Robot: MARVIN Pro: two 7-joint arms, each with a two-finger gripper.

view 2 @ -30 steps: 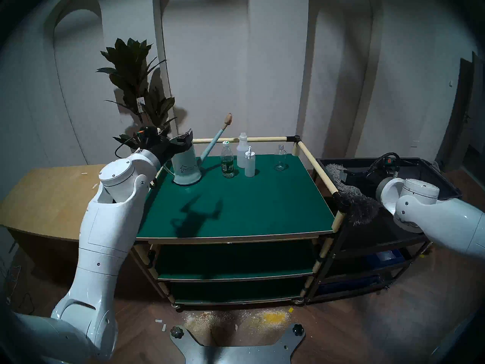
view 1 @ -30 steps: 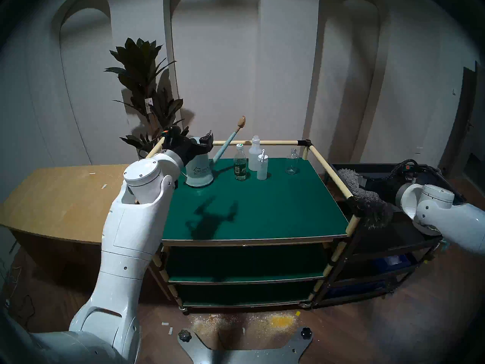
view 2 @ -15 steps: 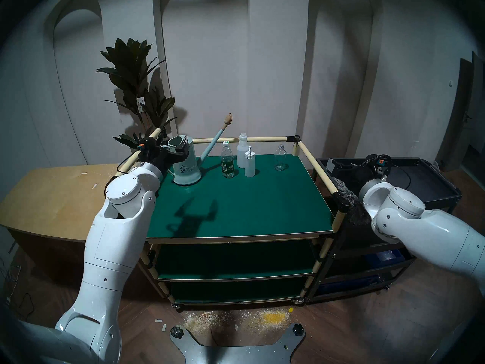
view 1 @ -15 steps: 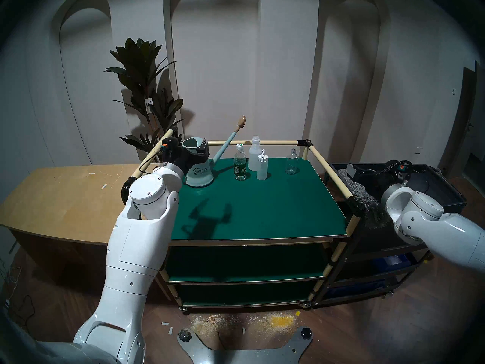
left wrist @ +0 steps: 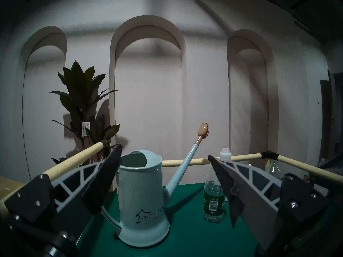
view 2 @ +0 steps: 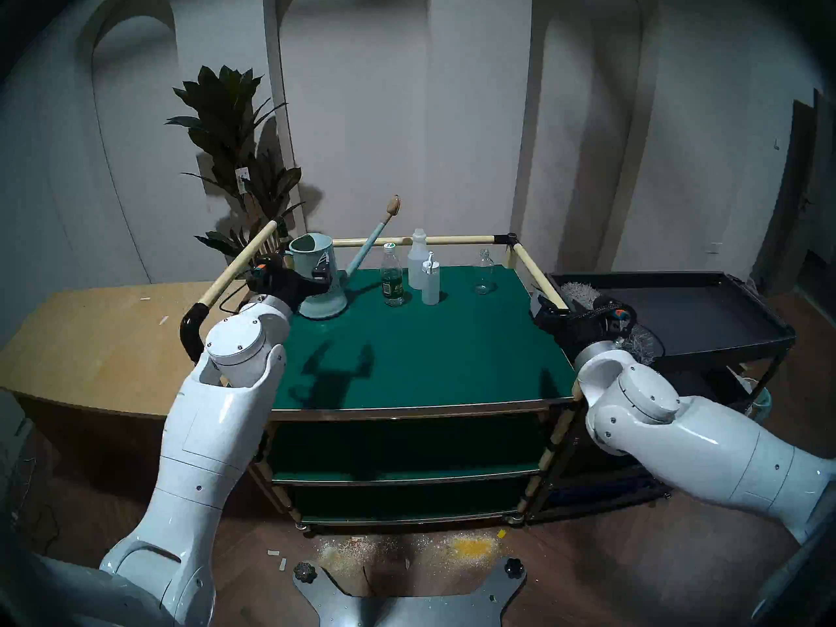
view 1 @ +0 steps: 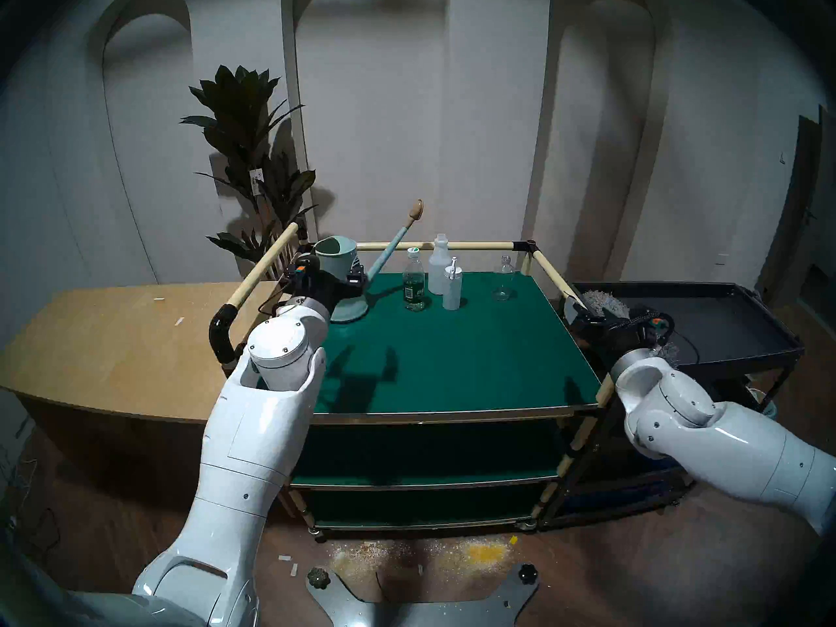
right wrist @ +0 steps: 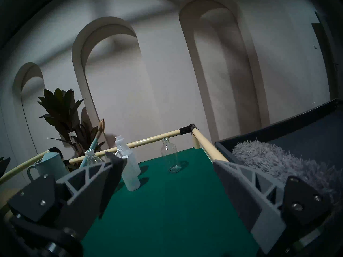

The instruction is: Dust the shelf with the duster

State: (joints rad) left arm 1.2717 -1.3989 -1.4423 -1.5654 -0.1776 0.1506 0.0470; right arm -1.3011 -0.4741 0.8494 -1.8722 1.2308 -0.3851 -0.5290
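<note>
Left pincer [left wrist: 165, 178] spread wide, watering can [left wrist: 143, 199] between its fingers, untouched. Right pincer [right wrist: 167, 176] wide, empty; duster [right wrist: 278, 163] just right of it, lying in the black cart tray.

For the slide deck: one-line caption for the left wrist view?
Open left tool flanking a pale blue watering can on the shelf, bottles alongside.

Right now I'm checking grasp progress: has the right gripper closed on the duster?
No: in the right wrist view the right gripper is open, and the duster lies beside its right finger.
</note>
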